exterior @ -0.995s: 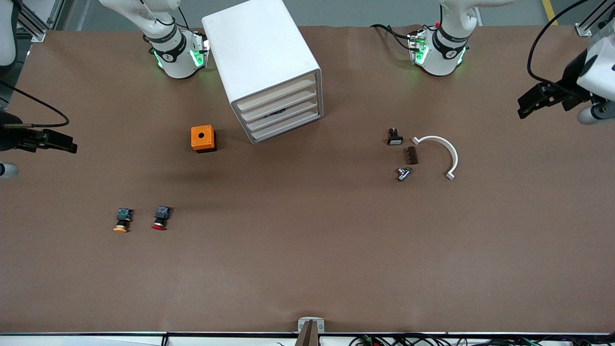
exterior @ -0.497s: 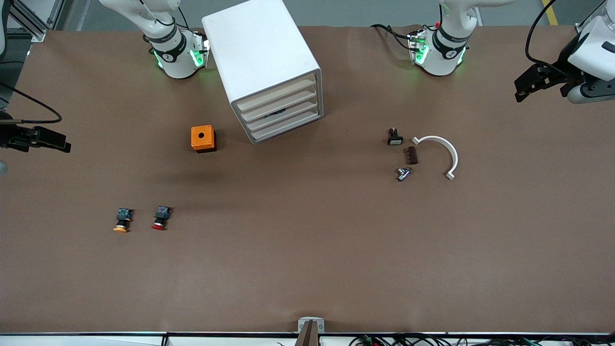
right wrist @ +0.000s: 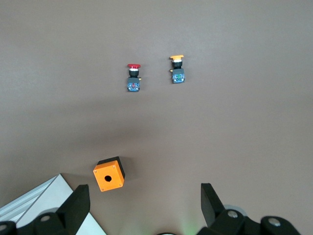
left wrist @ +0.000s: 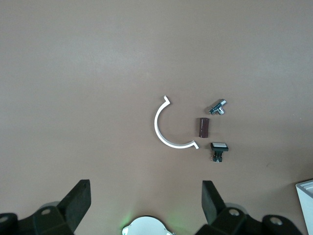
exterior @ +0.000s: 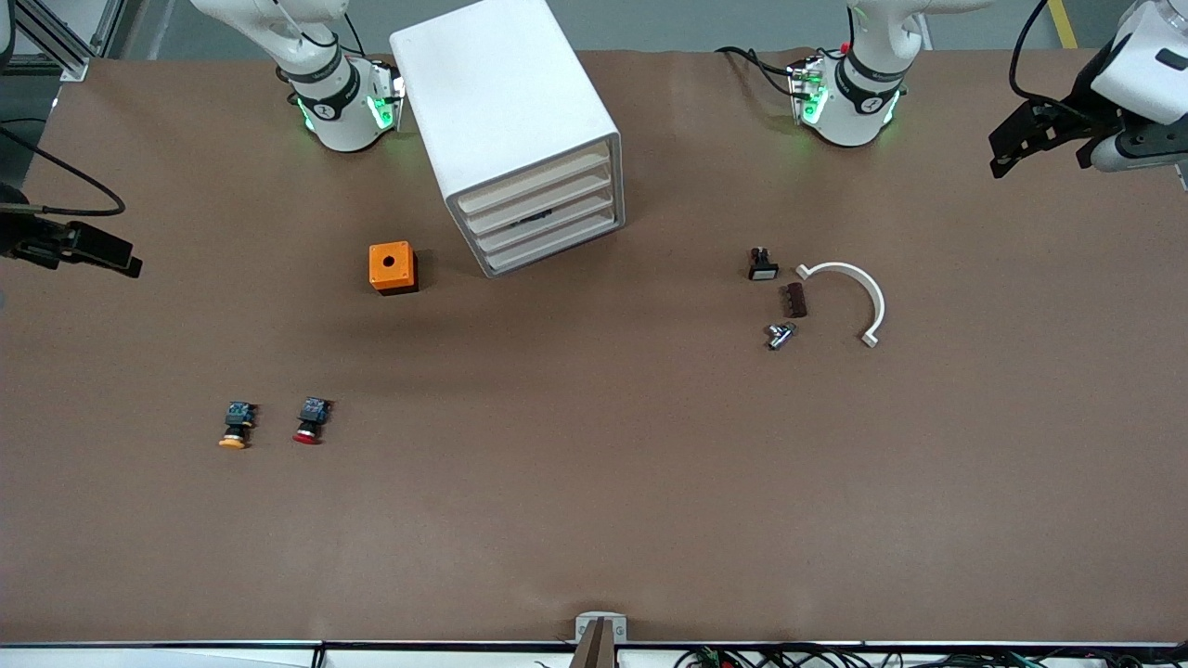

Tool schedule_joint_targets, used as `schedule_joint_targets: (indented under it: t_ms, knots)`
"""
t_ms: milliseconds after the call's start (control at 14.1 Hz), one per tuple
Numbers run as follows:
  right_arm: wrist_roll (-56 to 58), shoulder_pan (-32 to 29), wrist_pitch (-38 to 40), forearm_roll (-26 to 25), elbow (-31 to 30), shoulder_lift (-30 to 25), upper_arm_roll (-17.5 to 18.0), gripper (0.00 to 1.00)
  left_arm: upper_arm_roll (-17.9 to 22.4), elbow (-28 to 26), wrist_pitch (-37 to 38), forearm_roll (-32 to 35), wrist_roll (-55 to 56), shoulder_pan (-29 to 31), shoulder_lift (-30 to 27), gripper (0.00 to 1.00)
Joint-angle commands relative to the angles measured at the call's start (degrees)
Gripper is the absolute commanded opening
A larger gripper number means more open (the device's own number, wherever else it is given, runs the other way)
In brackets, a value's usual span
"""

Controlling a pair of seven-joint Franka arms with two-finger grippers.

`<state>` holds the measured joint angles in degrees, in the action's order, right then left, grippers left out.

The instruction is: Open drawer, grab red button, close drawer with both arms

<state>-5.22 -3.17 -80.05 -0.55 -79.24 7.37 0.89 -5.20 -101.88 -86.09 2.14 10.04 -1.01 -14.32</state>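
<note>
The white cabinet (exterior: 506, 111) stands between the two arm bases, with four drawers in its front. The top drawer (exterior: 534, 179) is shut, like the three below it. The red-capped button (exterior: 309, 422) lies on its side on the table, toward the right arm's end and nearer the front camera; it also shows in the right wrist view (right wrist: 133, 77). My right gripper (exterior: 97, 252) is open and empty, high over the table's edge at the right arm's end (right wrist: 145, 196). My left gripper (exterior: 1019, 144) is open and empty, high over the left arm's end (left wrist: 145, 193).
An orange-capped button (exterior: 236, 425) lies beside the red one. An orange box with a hole (exterior: 391, 267) sits beside the cabinet. A white curved clamp (exterior: 854, 295), a brown block (exterior: 795, 300), a metal fitting (exterior: 780, 335) and a black switch (exterior: 763, 265) lie toward the left arm's end.
Both grippers have shifted toward the bases' side of the table, the left one more. Nothing on the table has moved.
</note>
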Motion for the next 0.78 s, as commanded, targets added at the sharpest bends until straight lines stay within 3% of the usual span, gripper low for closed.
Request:
schedule_joint_targets:
  t_ms: [0,142,355,568,710]
  knots:
    - [-1.02,-0.61,0.24,0.55,-4.41,-4.27,-0.10,1.00,-0.16,-0.52,-0.83,-1.00,-1.51,1.97,-0.36,1.00]
    - [-1.11,-0.26,-1.07,0.55,-8.37,-7.10,0.16,1.00,-0.16,1.41,-0.83,-0.91,-1.51,1.97,1.40,1.00]
    - [-1.11,-0.70,-2.47,2.12,-9.17,-8.50,-0.10,1.00,-0.16,4.31,-0.83,-0.82,-1.43,2.06,4.03,1.00]
    - [-1.11,-0.52,-8.27,3.01,-15.40,-13.16,-0.10,1.00,-0.25,6.86,-0.83,-0.56,-1.25,1.97,6.58,1.00]
    - [-1.20,-0.61,-7.85,3.10,-15.59,-13.26,-0.10,1.00,-0.25,7.39,-0.83,-0.38,-1.16,1.97,6.59,1.00]
